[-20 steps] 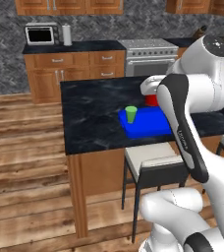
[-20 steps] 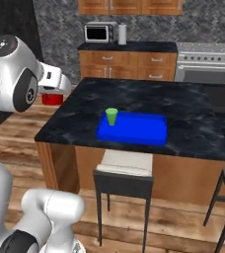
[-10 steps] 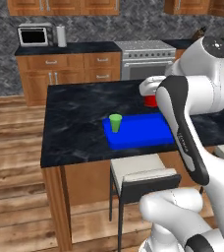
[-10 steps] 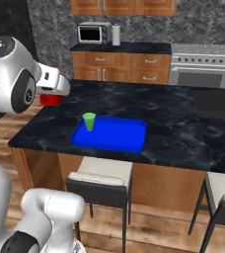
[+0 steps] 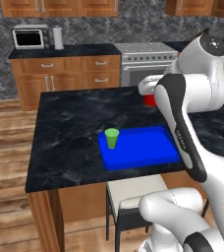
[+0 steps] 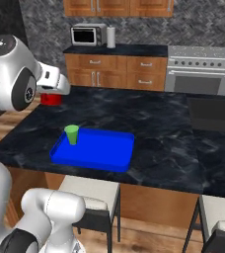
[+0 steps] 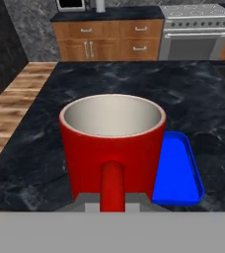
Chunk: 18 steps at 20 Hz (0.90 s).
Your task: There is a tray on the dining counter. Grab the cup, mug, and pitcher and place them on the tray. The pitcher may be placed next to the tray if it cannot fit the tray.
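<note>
1. Left base view: green cup (image 5: 112,138) upright on the left part of the blue tray (image 5: 148,156), itself on the black marbled dining counter (image 5: 67,138). Red mug (image 5: 149,100) carried in the air beyond the tray's far right corner, partly hidden by the arm. Step in hand, by judgement: transport of the mug to the tray.
2. Right base view: mug (image 6: 50,99) under the hand, above the counter's left edge, well apart from the tray (image 6: 104,157). Cup (image 6: 72,134) near the tray's left end. Behind: wooden cabinets, microwave (image 6: 88,35), steel oven (image 6: 201,71). Wooden floor at left.
3. Hand view: gripper (image 7: 112,202) pinched on the mug (image 7: 112,148) at its handle; white interior empty. Tray (image 7: 178,173) below and to the right. Next, likely: shift over free tray surface clear of the cup, lower, release.
</note>
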Tool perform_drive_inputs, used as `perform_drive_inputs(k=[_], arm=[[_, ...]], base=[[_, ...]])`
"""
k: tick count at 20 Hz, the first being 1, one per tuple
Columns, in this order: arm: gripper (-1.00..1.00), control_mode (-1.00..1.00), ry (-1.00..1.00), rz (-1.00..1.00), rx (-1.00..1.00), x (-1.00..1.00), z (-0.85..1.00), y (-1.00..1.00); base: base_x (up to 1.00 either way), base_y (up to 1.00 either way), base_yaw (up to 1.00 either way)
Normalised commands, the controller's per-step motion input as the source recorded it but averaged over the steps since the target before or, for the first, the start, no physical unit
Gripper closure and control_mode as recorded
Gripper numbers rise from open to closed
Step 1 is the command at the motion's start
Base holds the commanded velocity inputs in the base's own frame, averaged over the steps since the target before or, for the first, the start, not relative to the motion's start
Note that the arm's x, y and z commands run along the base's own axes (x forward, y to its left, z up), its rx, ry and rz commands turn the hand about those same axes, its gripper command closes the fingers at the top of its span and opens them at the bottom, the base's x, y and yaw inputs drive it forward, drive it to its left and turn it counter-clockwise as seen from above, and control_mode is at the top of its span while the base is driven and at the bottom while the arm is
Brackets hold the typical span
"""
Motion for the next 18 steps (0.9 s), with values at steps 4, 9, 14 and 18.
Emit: perform_drive_inputs(k=[4, 9, 14, 18], arm=[[1.00, -1.00, 0.01, 0.00, 0.00, 0.08, -0.14, -0.09], [1.00, -1.00, 0.10, 0.02, 0.00, 0.25, -0.82, -0.33], [1.00, -1.00, 0.03, 0.10, 0.00, 0.14, -0.99, -0.22], [1.00, -1.00, 0.00, 0.32, 0.00, 0.18, -0.66, -0.19]], base=[[0.26, -0.27, 0.00], [0.00, 0.00, 0.00], [0.00, 0.00, 0.00], [0.00, 0.00, 0.00]])
